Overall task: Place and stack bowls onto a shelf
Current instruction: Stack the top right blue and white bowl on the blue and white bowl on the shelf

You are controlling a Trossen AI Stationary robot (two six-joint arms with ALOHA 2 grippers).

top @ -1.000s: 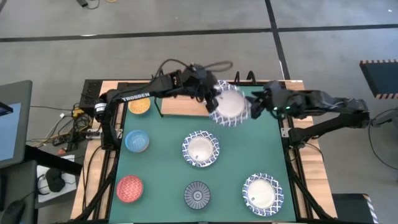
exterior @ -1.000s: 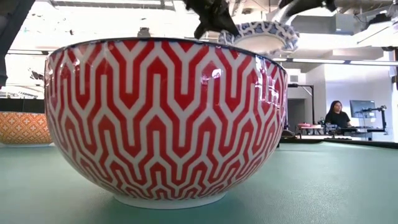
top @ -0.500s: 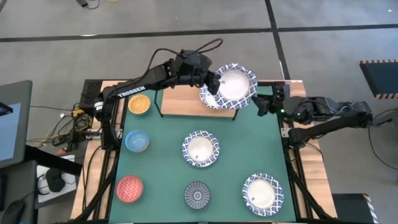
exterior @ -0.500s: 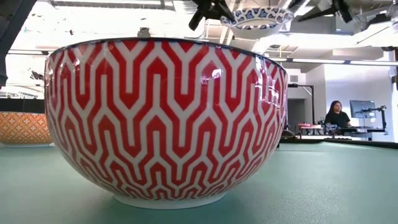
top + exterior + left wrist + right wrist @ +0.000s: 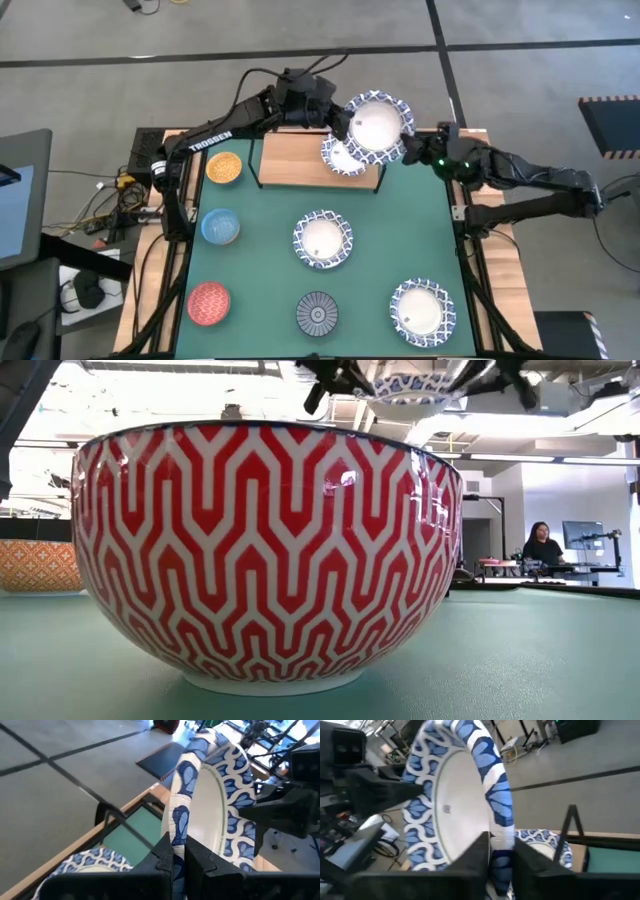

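Both arms hold one large blue-rimmed bowl (image 5: 377, 123) in the air above the shelf (image 5: 300, 167), over another blue-rimmed bowl (image 5: 338, 160) already resting on the board. The left gripper (image 5: 178, 861) pinches one side of the rim with its fingers closed, and the right gripper (image 5: 501, 851) is clamped on the opposite edge. This two-sided hold likely keeps it level for stacking.

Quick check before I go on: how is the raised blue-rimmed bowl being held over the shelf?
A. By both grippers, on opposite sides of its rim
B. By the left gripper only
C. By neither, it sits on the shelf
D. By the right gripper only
A: the left gripper and right gripper each pinch the rim of the raised bowl, above another bowl on the shelf.
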